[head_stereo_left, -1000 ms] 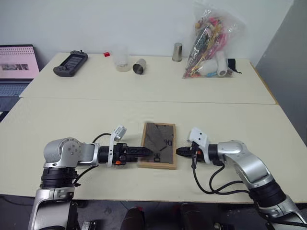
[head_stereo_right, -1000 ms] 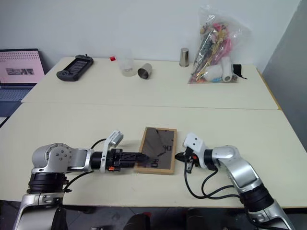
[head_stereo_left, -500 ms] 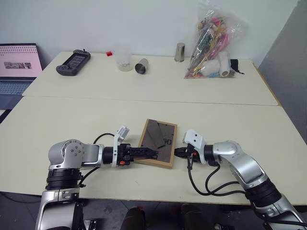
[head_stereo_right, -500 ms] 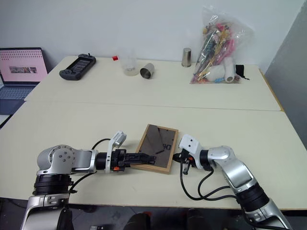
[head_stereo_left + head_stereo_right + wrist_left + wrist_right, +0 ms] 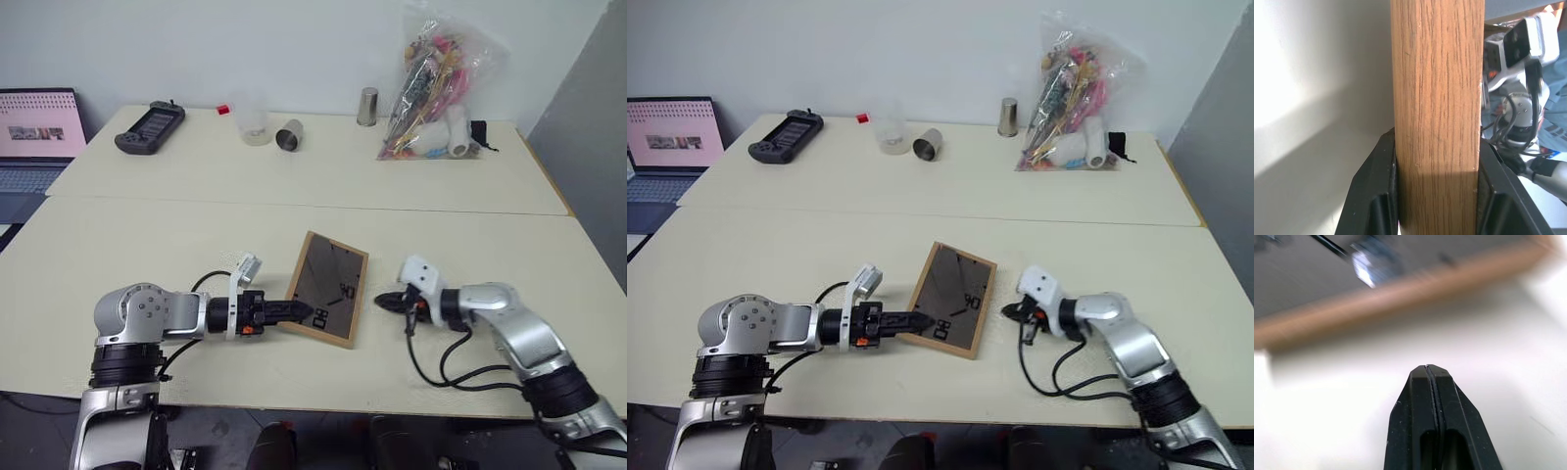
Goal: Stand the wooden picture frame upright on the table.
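Note:
The wooden picture frame (image 5: 331, 287) is near the front of the table (image 5: 196, 235), dark grey back panel facing up, tilted with its left edge lifted slightly. My left gripper (image 5: 299, 313) reaches in from the left and is shut on that edge. In the left wrist view the light-wood rail (image 5: 1437, 98) sits clamped between my two black fingers (image 5: 1376, 196). My right gripper (image 5: 384, 302) is shut on nothing, a short gap to the right of the frame, pointing at it. The right wrist view shows its closed fingertips (image 5: 1429, 372) over bare table with the frame's edge (image 5: 1400, 289) beyond.
Along the back of the table are a handheld game controller (image 5: 147, 127), a clear cup (image 5: 252, 119), a metal cup on its side (image 5: 287, 135), an upright metal cup (image 5: 367, 106) and a plastic bag of items (image 5: 431, 88). A laptop (image 5: 34, 132) stands at the far left.
My left gripper has closed on the frame's left edge. The right gripper has drawn back to the right, away from the frame. The frame has turned and tilted slightly.

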`<state>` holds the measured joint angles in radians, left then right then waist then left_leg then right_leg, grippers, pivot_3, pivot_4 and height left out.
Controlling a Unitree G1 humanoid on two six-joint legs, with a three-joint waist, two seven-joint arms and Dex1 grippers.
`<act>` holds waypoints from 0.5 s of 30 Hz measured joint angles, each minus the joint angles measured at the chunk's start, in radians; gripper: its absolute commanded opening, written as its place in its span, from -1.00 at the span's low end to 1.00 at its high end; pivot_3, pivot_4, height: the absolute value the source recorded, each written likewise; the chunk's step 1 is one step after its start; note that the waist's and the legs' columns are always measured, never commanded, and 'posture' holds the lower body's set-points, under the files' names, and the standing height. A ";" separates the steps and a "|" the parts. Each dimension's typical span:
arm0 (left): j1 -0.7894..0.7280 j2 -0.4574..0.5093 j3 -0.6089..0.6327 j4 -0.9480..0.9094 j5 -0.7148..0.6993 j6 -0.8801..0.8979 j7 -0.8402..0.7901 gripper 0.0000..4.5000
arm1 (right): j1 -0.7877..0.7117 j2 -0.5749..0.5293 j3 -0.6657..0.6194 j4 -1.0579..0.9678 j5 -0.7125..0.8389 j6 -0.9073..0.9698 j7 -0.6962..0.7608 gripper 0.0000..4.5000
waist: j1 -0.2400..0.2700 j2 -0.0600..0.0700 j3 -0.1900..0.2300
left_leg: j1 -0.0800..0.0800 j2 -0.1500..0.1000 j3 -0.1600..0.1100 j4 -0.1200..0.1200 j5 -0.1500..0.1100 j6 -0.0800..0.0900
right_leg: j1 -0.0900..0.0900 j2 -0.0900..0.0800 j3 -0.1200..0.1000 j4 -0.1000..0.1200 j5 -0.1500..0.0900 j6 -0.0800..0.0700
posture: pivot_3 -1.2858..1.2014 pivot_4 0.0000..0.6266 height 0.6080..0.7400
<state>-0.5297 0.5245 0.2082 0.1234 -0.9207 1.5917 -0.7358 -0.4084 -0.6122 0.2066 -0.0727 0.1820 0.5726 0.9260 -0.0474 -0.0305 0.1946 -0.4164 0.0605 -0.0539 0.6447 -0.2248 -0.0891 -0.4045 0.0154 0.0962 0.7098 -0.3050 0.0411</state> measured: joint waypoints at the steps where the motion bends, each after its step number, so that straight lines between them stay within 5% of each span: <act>1: -0.020 -0.002 0.005 0.008 0.000 -0.010 0.001 -0.42 | -0.011 -0.014 -0.031 0.013 0.012 0.026 0.002 -0.92 | -0.001 0.000 0.000 | 0.000 0.000 0.000 0.000 0.000 0.000 | 0.000 0.000 0.000 0.000 0.000 0.000 | 0.03 -0.52 1.00; 9: -0.129 -0.042 0.031 0.010 0.005 -0.165 -0.001 -0.42 | -0.309 0.105 -0.249 -0.039 0.291 0.357 -0.065 -0.16 | -0.021 0.000 0.001 | 0.000 0.002 -0.001 -0.002 0.000 0.000 | -0.001 0.002 -0.001 0.001 0.000 -0.001 | 0.03 -0.52 1.00; 15: -0.128 -0.064 0.024 -0.001 0.009 -0.210 0.008 -0.42 | -0.333 0.179 -0.216 -0.028 0.325 0.420 -0.132 0.44 | -0.009 0.000 0.001 | -0.002 0.000 0.000 -0.001 0.000 0.000 | -0.002 0.000 0.000 -0.001 0.000 -0.001 | 0.03 -0.52 1.00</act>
<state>-0.6576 0.4604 0.2324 0.1219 -0.9115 1.3819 -0.7281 -0.7418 -0.4328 -0.0095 -0.1011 0.5066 0.9926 0.7945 -0.0567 -0.0301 0.1959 -0.4188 0.0608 -0.0540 0.6434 -0.2248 -0.0893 -0.4062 0.0154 0.0961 0.7083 -0.3051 0.0405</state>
